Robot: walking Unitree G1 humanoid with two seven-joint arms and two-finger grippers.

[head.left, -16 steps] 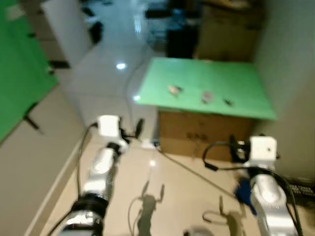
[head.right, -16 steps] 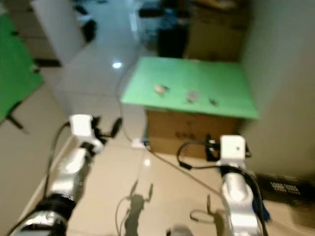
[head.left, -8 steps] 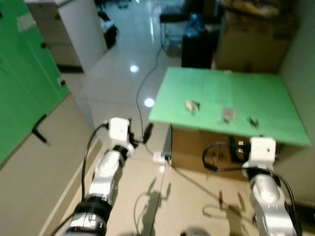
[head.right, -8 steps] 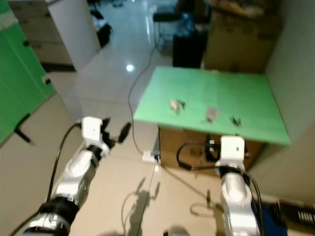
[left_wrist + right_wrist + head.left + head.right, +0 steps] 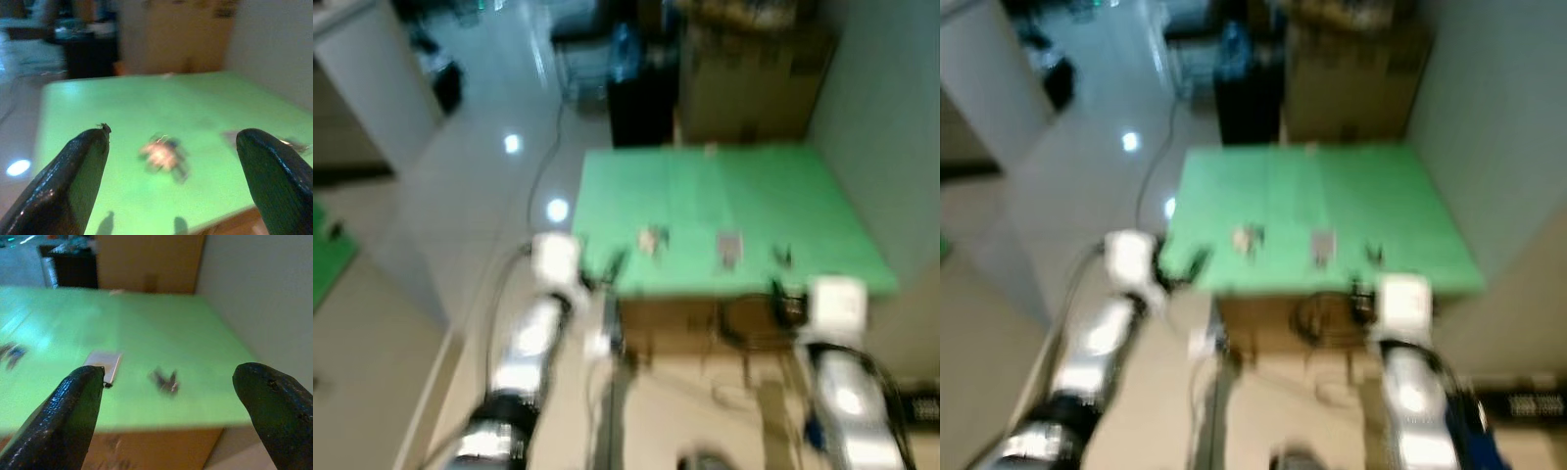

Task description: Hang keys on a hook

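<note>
Keys [image 5: 164, 152] on green table [image 5: 803, 211] — ahead of left gripper [image 5: 171, 181], fingers spread, right gripper [image 5: 171, 416] spread too

A green-topped table [image 5: 754, 196] stands on glossy pale floor [image 5: 480, 186] beside a wall [image 5: 891, 117].

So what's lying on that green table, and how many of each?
On the green table:
Key bunches: 2, a lighter bunch of keys and a dark bunch of keys
Small flat grey piece: 1, a grey plate, too blurred to name
Total: 3
</note>
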